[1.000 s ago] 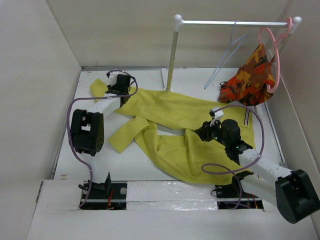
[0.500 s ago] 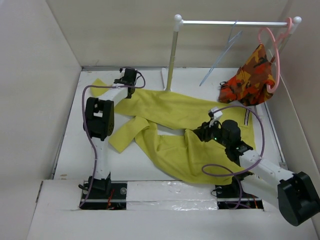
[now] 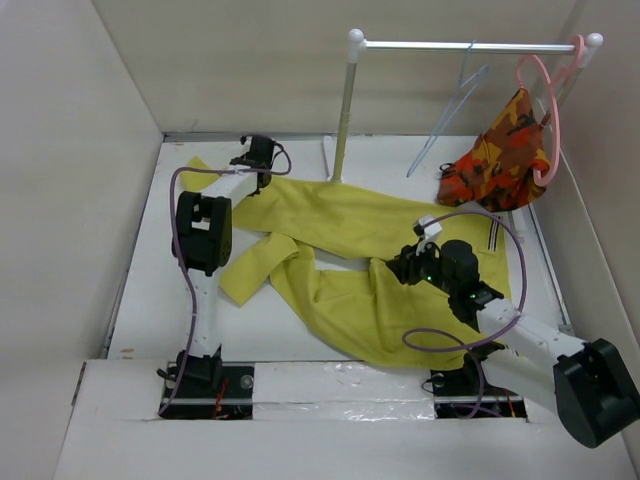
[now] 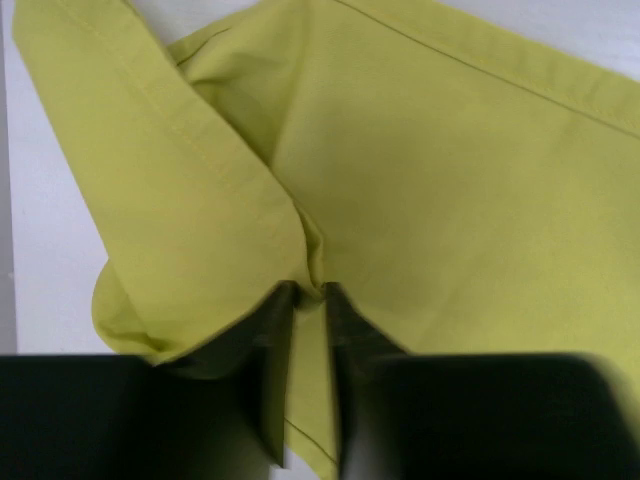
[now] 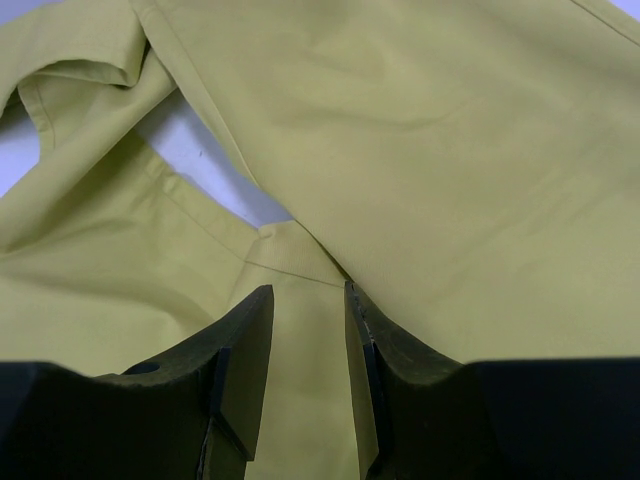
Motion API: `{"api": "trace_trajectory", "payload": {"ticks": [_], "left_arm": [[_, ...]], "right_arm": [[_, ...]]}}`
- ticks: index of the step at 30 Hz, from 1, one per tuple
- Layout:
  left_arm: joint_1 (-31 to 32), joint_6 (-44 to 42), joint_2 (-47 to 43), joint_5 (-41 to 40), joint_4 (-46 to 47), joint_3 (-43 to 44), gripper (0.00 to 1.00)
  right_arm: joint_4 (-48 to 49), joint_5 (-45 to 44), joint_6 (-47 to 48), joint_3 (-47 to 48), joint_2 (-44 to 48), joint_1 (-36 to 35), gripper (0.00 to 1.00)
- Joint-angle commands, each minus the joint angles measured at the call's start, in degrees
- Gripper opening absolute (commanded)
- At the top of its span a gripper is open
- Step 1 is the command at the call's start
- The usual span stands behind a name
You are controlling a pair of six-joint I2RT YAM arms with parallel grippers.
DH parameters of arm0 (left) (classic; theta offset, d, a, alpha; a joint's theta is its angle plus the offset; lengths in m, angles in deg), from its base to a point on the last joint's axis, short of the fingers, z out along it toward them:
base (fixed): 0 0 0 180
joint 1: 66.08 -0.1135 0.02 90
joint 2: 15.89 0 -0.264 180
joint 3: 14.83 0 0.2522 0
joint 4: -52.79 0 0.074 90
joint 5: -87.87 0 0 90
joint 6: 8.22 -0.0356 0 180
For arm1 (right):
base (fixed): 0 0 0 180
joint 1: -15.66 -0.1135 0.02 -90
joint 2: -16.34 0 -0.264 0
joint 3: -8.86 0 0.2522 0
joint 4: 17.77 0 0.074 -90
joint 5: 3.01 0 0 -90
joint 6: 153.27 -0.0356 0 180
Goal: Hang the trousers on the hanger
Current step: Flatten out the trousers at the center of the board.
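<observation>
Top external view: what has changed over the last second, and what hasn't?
The left arm swung its elbow up and inward, carrying the left gripper slightly farther back and to the right. It pinches a fold of the trousers. The hanger on the rail swayed a little. The right gripper, the rest of the trousers and the camouflage garment stayed put.

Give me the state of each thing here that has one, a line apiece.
Mustard-yellow cloth trousers: lying crumpled, on no hanger.
Thin pale-blue wire hanger: hanging bare on the rail.
Thick pink plastic hanger: on the rail, carrying the orange-red camouflage garment.
Left gripper: shut on a trouser fold.
Right gripper: fingers narrowly apart over cloth, grip unclear.
</observation>
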Motion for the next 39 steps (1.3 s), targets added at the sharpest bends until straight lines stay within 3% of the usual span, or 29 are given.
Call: {"api": "trace_trajectory", "payload": {"ticks": [1,2,9,10,15,16,17,19,20,23,28,31,33,34,35,36,38,39], "left_arm": [[-1.4,0.2,-1.0,-3.3,0.1,1.1,0.05],[-1.4,0.4,-1.4,-3.7,0.5,0.6,0.00],[-6.3,5.4,-10.7,-10.7,5.3,-6.0,0.00],[-10.4,8.2,-13.5,-13.1,6.3,-8.0,0.00],[-15.9,9.0,-14.1,-17.4,4.5,-7.7,0.01],[-17.2,8.9,-14.3,-16.7,4.5,-7.8,0.05],[-18.7,9.9,-14.5,-15.1,4.6,-8.0,0.16],[-22.1,12.4,-15.1,-11.2,2.8,-7.2,0.28],[-22.7,12.9,-15.4,-9.7,2.5,-7.0,0.47],[-22.1,13.2,-18.0,-4.1,4.4,-7.5,0.64],[-17.0,14.5,-21.8,-2.8,2.4,-4.2,0.64],[-14.4,15.4,-28.4,-1.2,4.5,-10.0,0.63],[-12.9,17.3,-35.3,2.4,6.6,-14.8,0.57],[-12.2,18.2,-37.8,7.3,7.3,-20.8,0.50],[-11.2,21.0,-40.4,9.3,7.2,-23.8,0.31],[-8.9,22.6,-45.7,10.7,6.8,-26.7,0.19],[-6.9,25.3,-51.5,16.8,7.2,-37.0,0.03],[-5.5,28.0,-57.8,18.6,7.4,-40.5,0.01]], "right_arm": [[2.3,-1.1,1.2,2.4,-0.5,-0.6,0.41],[2.3,-1.1,1.2,2.5,-0.7,-0.6,0.41],[2.3,-1.4,1.4,2.3,-1.0,-1.1,0.41],[2.3,-1.3,1.4,2.5,-1.4,-1.1,0.41],[2.2,-1.4,1.5,2.4,-1.7,-1.6,0.41],[2.1,-1.4,1.5,2.3,-1.7,-1.6,0.41],[2.0,-1.3,1.5,2.3,-1.6,-1.6,0.41],[1.9,-1.3,1.6,2.3,-1.5,-1.6,0.41],[1.9,-1.3,1.7,2.4,-1.4,-1.6,0.41],[2.1,-1.3,1.7,2.6,-1.7,-2.2,0.42],[1.5,-1.8,2.3,3.1,-1.7,-4.2,0.41],[0.6,-2.8,2.7,3.5,-0.5,-5.4,0.38],[0.3,-3.2,2.9,3.4,0.4,-6.0,0.35],[0.0,-3.5,2.9,3.3,1.3,-6.0,0.25],[-0.2,-3.6,2.9,3.4,1.7,-6.0,0.22],[-0.3,-3.7,2.9,3.3,2.0,-6.0,0.03],[-0.9,-3.8,3.0,3.4,2.7,-6.6,0.00],[-0.9,-3.7,3.0,3.3,3.0,-6.6,0.00]]}}
